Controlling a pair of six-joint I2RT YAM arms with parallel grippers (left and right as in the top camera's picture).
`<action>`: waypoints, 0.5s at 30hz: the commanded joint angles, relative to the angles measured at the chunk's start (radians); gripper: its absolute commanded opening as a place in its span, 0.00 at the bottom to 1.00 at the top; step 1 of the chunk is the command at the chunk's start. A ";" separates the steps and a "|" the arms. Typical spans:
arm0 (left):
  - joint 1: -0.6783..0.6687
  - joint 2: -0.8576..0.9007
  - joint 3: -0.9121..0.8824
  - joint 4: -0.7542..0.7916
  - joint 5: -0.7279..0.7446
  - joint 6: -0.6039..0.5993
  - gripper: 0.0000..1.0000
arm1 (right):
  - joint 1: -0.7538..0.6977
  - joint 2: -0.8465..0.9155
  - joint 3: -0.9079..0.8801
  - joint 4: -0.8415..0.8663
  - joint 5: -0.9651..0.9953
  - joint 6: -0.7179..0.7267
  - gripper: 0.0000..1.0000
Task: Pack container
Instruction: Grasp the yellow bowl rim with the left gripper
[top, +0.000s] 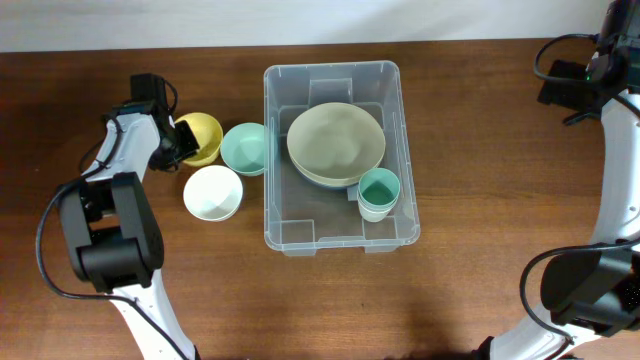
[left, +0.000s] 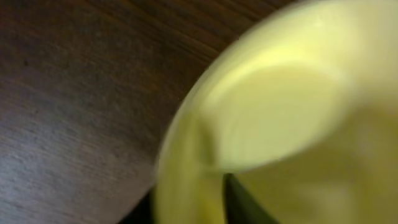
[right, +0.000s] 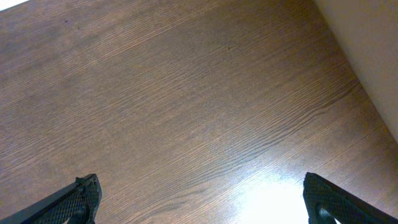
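Observation:
The clear container (top: 274, 215) stands mid-table. It holds a large pale green bowl (top: 335, 143) and a teal cup (top: 379, 192). Left of it sit a yellow bowl (top: 203, 135), a mint bowl (top: 245, 148) and a white bowl (top: 212, 192). My left gripper (top: 180, 140) is at the yellow bowl's left rim. In the left wrist view the blurred yellow bowl (left: 280, 112) fills the frame, with one dark finger inside the rim and one outside, closing on it (left: 186, 208). My right gripper (right: 199, 186) is open and empty above bare wood at the far right.
The right arm (top: 600, 70) stands at the table's far right edge, near the pale wall (right: 367, 37). The left arm's base (top: 105, 235) is at the front left. The three bowls sit close together beside the container's left wall.

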 joint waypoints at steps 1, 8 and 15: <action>0.014 0.020 -0.008 0.007 0.014 -0.010 0.19 | -0.001 0.002 0.000 0.000 -0.002 0.008 0.99; 0.104 0.001 0.014 -0.009 0.011 -0.010 0.01 | -0.001 0.002 0.000 0.000 -0.002 0.008 0.99; 0.196 -0.147 0.066 -0.064 0.021 0.013 0.01 | -0.001 0.002 0.000 0.000 -0.002 0.008 0.99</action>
